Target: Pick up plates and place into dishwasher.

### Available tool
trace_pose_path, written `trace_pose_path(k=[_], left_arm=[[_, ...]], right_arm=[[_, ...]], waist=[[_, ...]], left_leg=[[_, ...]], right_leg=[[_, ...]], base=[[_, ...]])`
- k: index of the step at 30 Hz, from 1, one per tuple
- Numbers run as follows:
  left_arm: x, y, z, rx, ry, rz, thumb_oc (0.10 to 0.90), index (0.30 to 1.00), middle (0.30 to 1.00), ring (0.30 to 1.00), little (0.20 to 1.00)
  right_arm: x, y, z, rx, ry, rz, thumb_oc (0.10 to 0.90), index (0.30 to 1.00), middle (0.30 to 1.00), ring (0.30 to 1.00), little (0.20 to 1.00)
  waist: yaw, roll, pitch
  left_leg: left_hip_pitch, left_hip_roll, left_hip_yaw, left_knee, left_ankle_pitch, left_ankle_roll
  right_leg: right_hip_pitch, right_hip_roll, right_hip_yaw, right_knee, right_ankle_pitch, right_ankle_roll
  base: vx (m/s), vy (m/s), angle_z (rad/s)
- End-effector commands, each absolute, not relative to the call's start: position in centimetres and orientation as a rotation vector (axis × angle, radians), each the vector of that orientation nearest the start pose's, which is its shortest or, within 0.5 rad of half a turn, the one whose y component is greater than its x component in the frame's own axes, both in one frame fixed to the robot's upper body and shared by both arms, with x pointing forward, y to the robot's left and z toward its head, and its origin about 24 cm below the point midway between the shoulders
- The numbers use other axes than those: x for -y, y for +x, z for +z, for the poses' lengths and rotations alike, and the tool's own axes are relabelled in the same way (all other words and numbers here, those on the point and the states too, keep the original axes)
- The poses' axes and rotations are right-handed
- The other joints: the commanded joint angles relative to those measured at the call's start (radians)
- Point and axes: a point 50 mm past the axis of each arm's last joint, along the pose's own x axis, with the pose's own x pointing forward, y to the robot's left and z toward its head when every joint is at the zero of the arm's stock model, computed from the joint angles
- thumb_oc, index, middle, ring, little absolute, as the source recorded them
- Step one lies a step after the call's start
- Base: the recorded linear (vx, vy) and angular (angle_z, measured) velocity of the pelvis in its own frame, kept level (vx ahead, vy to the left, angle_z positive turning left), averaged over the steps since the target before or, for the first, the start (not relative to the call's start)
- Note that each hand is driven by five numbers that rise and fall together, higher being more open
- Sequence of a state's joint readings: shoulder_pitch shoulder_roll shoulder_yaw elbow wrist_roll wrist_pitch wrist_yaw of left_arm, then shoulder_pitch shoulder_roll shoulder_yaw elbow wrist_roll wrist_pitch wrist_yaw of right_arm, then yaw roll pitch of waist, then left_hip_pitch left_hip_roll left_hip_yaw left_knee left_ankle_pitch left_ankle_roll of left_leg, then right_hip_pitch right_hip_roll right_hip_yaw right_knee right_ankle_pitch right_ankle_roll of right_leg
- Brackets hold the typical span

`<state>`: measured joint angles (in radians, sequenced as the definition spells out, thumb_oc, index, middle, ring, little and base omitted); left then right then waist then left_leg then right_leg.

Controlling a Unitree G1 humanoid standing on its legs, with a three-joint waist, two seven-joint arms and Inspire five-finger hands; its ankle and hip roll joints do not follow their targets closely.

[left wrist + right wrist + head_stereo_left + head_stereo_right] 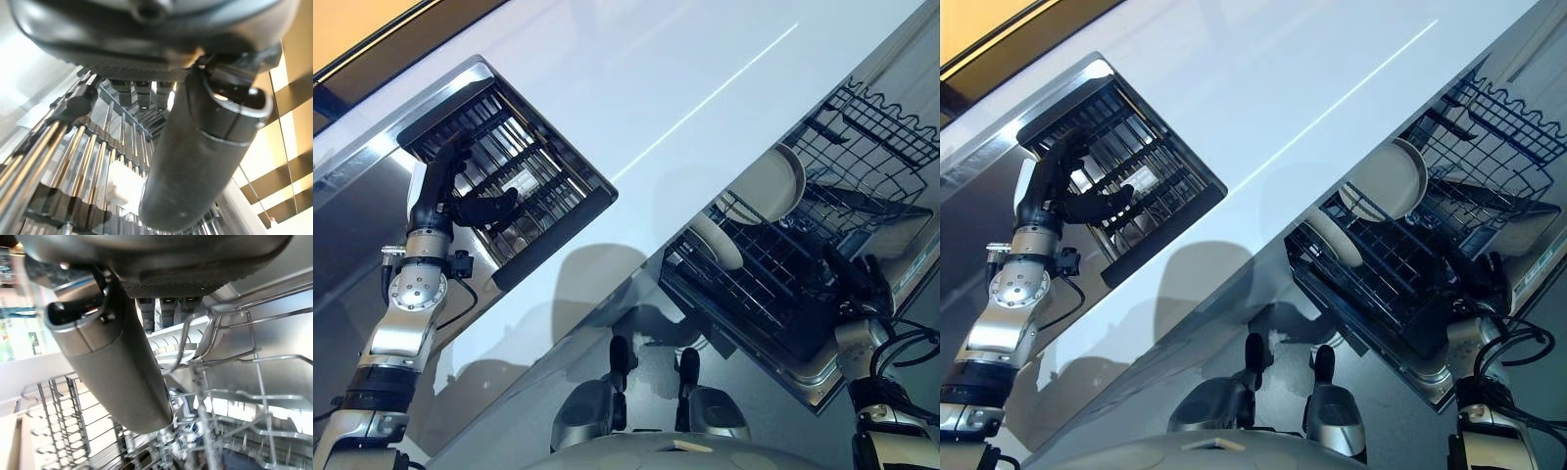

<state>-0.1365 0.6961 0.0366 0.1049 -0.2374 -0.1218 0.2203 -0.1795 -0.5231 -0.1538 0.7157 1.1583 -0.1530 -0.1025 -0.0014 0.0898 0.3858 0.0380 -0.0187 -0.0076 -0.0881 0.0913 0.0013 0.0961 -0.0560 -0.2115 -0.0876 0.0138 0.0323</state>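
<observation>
From my head camera I see the left hand (460, 196) at about 10 o'clock, reaching into a dark dish rack (543, 211) of chrome tines set into the white counter (656, 88). Its thumb sticks out over the tines, and in the left wrist view the fingers (146, 93) point nearly level over the chrome tines (73, 156), curled round nothing, so I read this hand as relaxed and empty. A small white clip (122, 188) sits on the tines beside the thumb.

At about 3 o'clock lies the pulled-out dishwasher basket (862, 176), a dark wire grid. Two white plates stand in it on edge: the larger plate (769, 186) further from me, the smaller plate (715, 240) nearer, close to the basket's front rim.

The right hand (862, 279) shows at about 3 o'clock, at the near corner of the basket. In the right wrist view its fingers (164, 308) hang straight among the wire (230, 357) with the thumb apart, gripping nothing.
</observation>
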Motion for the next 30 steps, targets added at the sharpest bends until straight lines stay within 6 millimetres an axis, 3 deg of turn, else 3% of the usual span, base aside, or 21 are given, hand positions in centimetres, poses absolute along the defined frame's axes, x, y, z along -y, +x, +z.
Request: trace_pose_path(k=[1,6,10,12,15,20,23,26,30], left_arm=[[-28.8,28.4,17.6,0.449,0.444,0.272,0.800,0.900,0.900,0.900,0.900],[-28.0,29.2,17.2,0.436,0.429,0.257,0.800,0.900,0.900,0.900,0.900],[-27.3,29.6,16.6,0.423,0.425,0.232,0.800,0.900,0.900,0.900,0.900],[-27.0,29.8,16.3,0.418,0.429,0.222,0.800,0.900,0.900,0.900,0.900],[-26.7,29.9,15.8,0.409,0.426,0.203,0.800,0.900,0.900,0.900,0.900],[-26.5,29.7,15.6,0.404,0.430,0.192,0.800,0.900,0.900,0.900,0.900],[-26.4,29.2,15.4,0.411,0.424,0.203,0.800,0.900,0.900,0.900,0.900],[-26.5,28.6,15.3,0.430,0.415,0.220,0.800,0.900,0.900,0.900,0.900],[-27.3,27.4,15.3,0.464,0.410,0.253,0.800,0.900,0.900,0.900,0.900]], right_arm=[[24.5,32.7,10.6,0.259,0.678,0.068,0.800,0.900,0.900,0.900,0.900],[17.8,34.2,15.3,0.375,0.571,0.374,0.800,0.900,0.900,0.900,0.900],[14.0,34.1,18.4,0.457,0.530,0.562,0.800,0.900,0.900,0.900,0.900],[12.4,34.0,19.7,0.487,0.495,0.630,0.800,0.900,0.900,0.900,0.900],[11.8,34.3,20.6,0.499,0.465,0.565,0.800,0.900,0.900,0.900,0.900],[14.2,35.2,19.4,0.445,0.381,0.203,0.800,0.900,0.900,0.900,0.900],[16.8,35.0,18.0,0.441,0.182,-0.029,0.800,0.900,0.900,0.900,0.900],[20.0,34.1,16.5,0.419,0.065,-0.183,0.800,0.900,0.900,0.900,0.900],[26.3,31.2,14.0,0.372,-0.059,-0.403,0.800,0.900,0.900,0.900,0.900]], waist=[[0.059,-0.006,-0.028],[0.084,-0.013,-0.036],[0.107,-0.018,-0.047],[0.117,-0.021,-0.052],[0.130,-0.025,-0.062],[0.132,-0.030,-0.076],[0.120,-0.032,-0.079],[0.102,-0.034,-0.077],[0.066,-0.043,-0.078]], left_leg=[[-0.040,-0.056,-0.002,0.133,-0.141,0.008],[-0.044,-0.062,-0.019,0.145,-0.137,0.006],[-0.048,-0.067,-0.034,0.160,-0.139,0.006],[-0.052,-0.070,-0.039,0.169,-0.141,0.006],[-0.053,-0.074,-0.045,0.178,-0.144,0.006],[-0.044,-0.075,-0.043,0.178,-0.148,0.011],[-0.031,-0.074,-0.036,0.166,-0.149,0.018],[-0.017,-0.073,-0.022,0.157,-0.152,0.025],[0.007,-0.069,0.003,0.146,-0.164,0.034]], right_leg=[[-0.100,0.032,-0.039,0.214,-0.140,-0.033],[-0.084,0.030,-0.048,0.199,-0.136,-0.042],[-0.074,0.027,-0.055,0.198,-0.139,-0.048],[-0.072,0.025,-0.060,0.199,-0.139,-0.050],[-0.065,0.024,-0.063,0.197,-0.139,-0.053],[-0.059,0.024,-0.060,0.203,-0.141,-0.053],[-0.058,0.025,-0.051,0.207,-0.141,-0.052],[-0.059,0.025,-0.041,0.210,-0.137,-0.046],[-0.053,0.024,-0.025,0.212,-0.134,-0.031]], base=[[0.04,0.003,0.02],[0.04,0.027,0.07],[0.04,0.019,0.09],[0.03,0.026,0.10],[0.04,0.028,0.15],[0.03,0.035,0.08],[0.01,0.048,0.11],[-0.01,0.052,0.06],[-0.01,0.056,0.00]])
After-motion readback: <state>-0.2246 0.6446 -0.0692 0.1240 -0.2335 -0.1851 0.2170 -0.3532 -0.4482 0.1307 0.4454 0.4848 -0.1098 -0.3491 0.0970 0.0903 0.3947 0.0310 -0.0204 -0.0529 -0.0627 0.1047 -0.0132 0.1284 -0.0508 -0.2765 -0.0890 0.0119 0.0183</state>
